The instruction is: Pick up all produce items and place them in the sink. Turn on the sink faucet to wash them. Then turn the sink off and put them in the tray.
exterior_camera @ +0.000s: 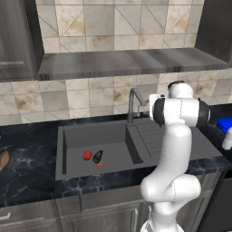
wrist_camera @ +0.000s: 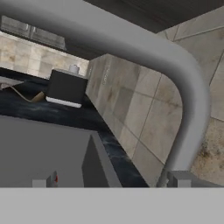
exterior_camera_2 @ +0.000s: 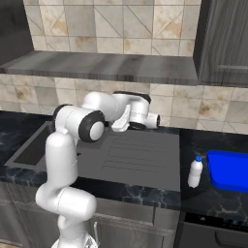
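Dark grey matte rectangular sink (exterior_camera: 74, 136) set into the black marble counter (exterior_camera: 27, 156) — basin on the left, ribbed drainboard on its right. Inside the basin, on the floor toward the front: a bright red round ball of produce (exterior_camera: 87, 156) and, just beside it on the right, a dark green-black oval piece of produce (exterior_camera: 98, 157). The oval is tilted, long axis running from lower left to upper right in the left base view. A small red drain mark (exterior_camera: 100, 164) sits just in front of the oval.

Tall slim dark grey metal faucet (exterior_camera: 132, 103) stands at the back edge of the sink, between basin and drainboard; its spout bends over at the top and points right and down in the left base view. In the hand view the curved spout (wrist_camera: 144, 52) arcs very close across the frame.

Bright blue shallow rectangular tray (exterior_camera_2: 227, 169) rests on the counter to the right of the sink, well apart from the produce; what shows of its inside is bare blue. A small white bottle (exterior_camera_2: 194, 172) stands upright just left of the tray. A tan-brown oblong item (exterior_camera: 3, 160) lies on the counter left of the sink.

The gripper (exterior_camera_2: 154, 121) is up at faucet height above the drainboard's back edge — cannot tell whether its fingers are open or closed.
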